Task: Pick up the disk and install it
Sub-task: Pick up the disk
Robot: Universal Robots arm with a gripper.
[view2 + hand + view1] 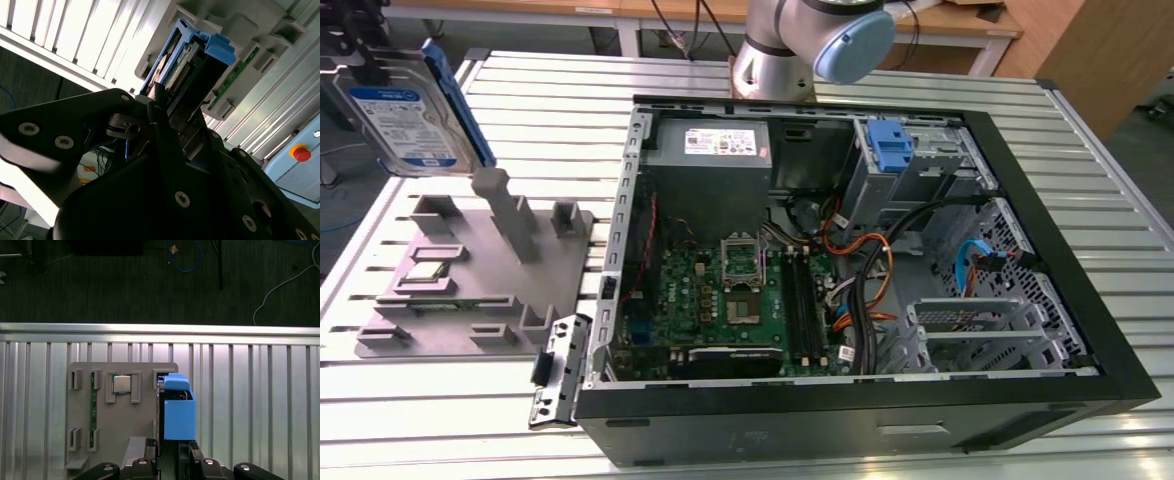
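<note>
fingers clasp the disk; its label shows in the exterior view.

Beneath my gripper: the grey fixture lies under the disk I hold clamped; its upright posts rise toward the disk.
Fixture to case: a narrow strip of worktop, partly taken by a black latch strip at the case corner.
Case: open upward, ringed by its black rim.
Drive bay: far corner, the exterior view's right; a blue bracket fills one slot.
Cables: orange and black loops just before the bay.
Power supply: far corner, the exterior view's left.
Arm base: stands behind the case's far wall.
</note>
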